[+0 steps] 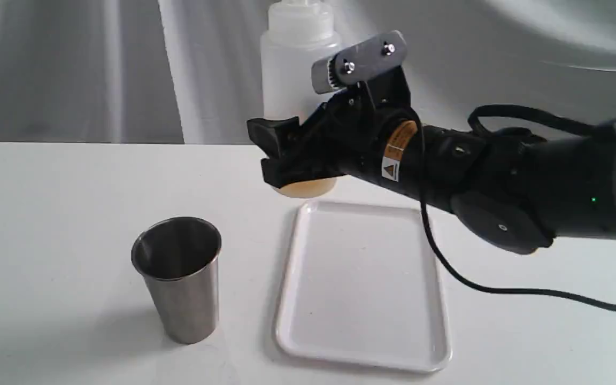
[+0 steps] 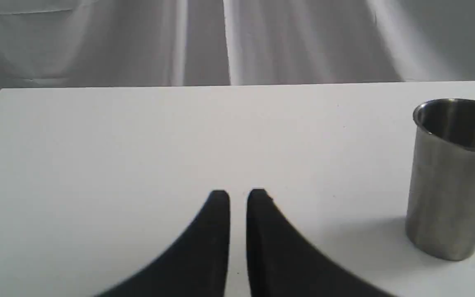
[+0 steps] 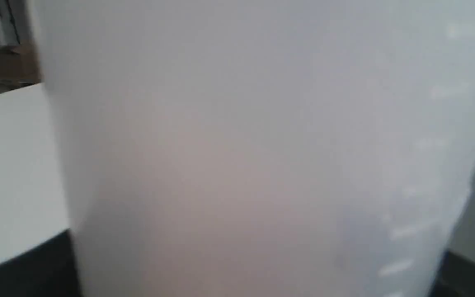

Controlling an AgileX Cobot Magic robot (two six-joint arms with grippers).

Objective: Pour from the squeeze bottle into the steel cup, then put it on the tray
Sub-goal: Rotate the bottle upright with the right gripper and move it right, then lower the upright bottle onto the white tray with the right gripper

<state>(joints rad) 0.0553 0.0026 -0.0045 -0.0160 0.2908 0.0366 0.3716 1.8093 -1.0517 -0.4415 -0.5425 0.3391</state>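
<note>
The squeeze bottle [image 1: 293, 69] is held upright above the table, with amber liquid at its base. My right gripper [image 1: 281, 155] reaches in from the right and is shut on the bottle's lower body. In the right wrist view the bottle [image 3: 254, 144] fills the picture, with dark fingers [image 3: 19, 268] against both of its sides. The steel cup [image 1: 179, 275] stands upright to the left of the tray. My left gripper [image 2: 238, 197] hovers low over the table, shut with a thin slit between its tips, holding nothing, left of the cup [image 2: 454, 177].
The white table [image 1: 46, 214] ends at a far edge against grey draped cloth [image 1: 72, 64]. A black cable [image 1: 500, 289] hangs from the right arm and trails over the table beside the tray's right edge.
</note>
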